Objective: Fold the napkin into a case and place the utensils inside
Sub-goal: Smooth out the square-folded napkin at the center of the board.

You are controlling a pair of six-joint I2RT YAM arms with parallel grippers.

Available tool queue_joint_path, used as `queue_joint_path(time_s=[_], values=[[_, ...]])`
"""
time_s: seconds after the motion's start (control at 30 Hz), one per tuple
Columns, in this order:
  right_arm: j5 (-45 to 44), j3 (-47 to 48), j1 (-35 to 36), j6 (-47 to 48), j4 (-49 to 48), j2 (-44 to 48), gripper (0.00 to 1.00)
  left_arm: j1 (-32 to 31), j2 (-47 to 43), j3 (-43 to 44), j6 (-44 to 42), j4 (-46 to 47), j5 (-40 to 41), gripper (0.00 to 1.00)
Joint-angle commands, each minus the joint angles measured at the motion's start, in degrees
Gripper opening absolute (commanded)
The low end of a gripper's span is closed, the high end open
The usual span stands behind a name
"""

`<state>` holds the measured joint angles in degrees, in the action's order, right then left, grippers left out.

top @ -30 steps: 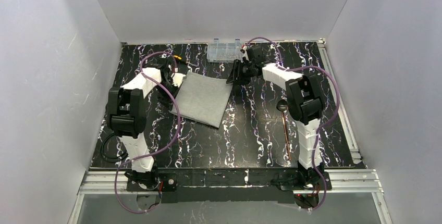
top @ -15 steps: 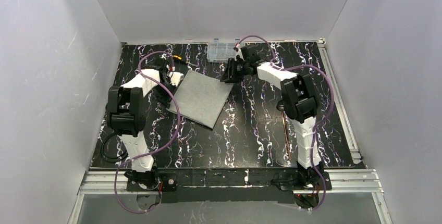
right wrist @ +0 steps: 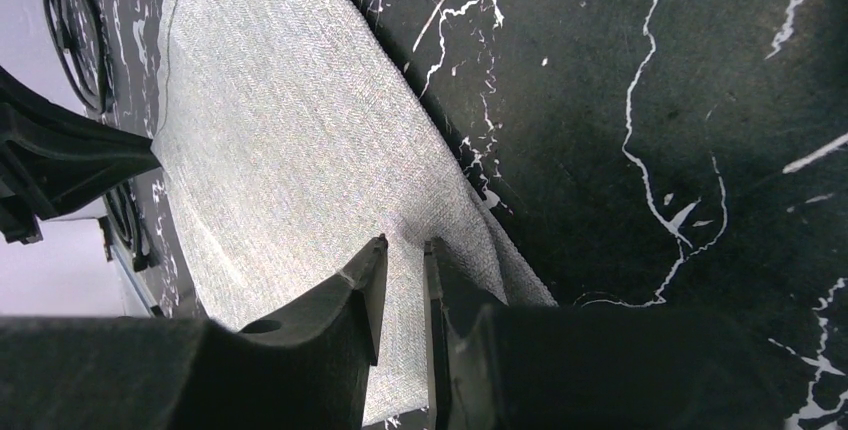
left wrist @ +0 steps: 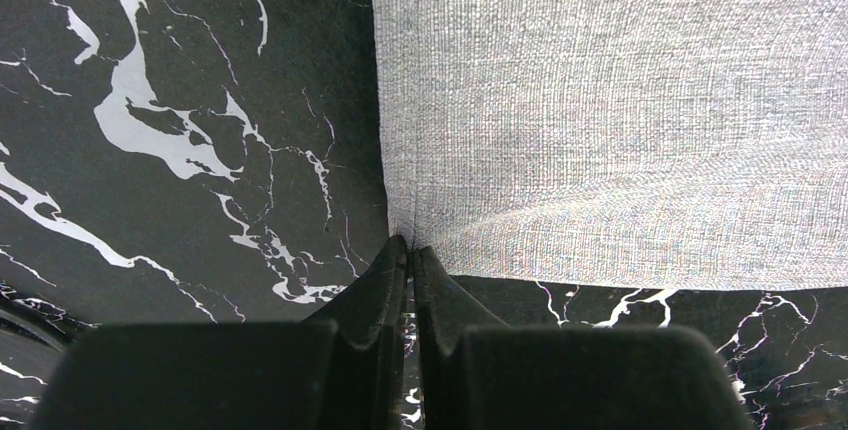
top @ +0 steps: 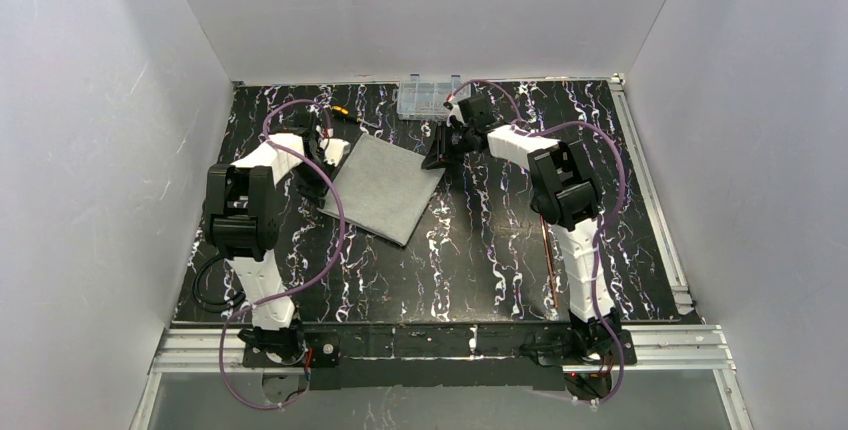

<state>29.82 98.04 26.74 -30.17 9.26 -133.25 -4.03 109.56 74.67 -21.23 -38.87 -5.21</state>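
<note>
Leftmost, the left gripper (left wrist: 410,253) is clamped fully together on one corner of the napkin (top: 385,188), the cloth puckering slightly where the fingertips meet it. That light-grey napkin lies flat as a tilted square on the black marbled table (top: 480,250), in the far left-centre part between the two arms. Beyond it, at the back edge, sits a clear plastic compartment box (top: 432,96). At the napkin's right corner, the right gripper (right wrist: 403,255) comes down with its jaws only a narrow slit apart, straddling the cloth's edge; fabric shows through the gap and the jaws have not pinched tight. Farther right, near the right arm's lower link, thin copper-brown utensils (top: 549,270) lie on the table, well apart from the napkin and partly hidden by the arm.
</note>
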Motion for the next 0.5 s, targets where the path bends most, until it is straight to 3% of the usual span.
queue_joint_path(time_s=[0.0,0.23,0.37,0.4,0.47], values=[[-1.0,-2.5,0.0,1.0,-2.6,-1.6,0.29,0.9,1.1,-1.5,-1.5,1.8,2.3,0.01],[-1.5,-6.9,0.0,-0.9,-6.3,1.3,0.31,0.9,-5.2,3.3,0.3,-5.2,-2.1,0.29],[-1.5,-6.7,0.2,-1.9,-7.5,3.1,0.35,0.9,-7.7,12.5,2.5,-13.5,-8.0,0.56],[-1.3,-6.4,0.3,-2.1,-7.5,3.5,0.36,0.9,-7.6,14.8,2.9,-15.0,-9.2,0.58],[-1.6,-6.4,0.5,-2.3,-7.9,4.6,0.38,0.8,-7.0,18.9,4.3,-16.3,-11.5,0.74]])
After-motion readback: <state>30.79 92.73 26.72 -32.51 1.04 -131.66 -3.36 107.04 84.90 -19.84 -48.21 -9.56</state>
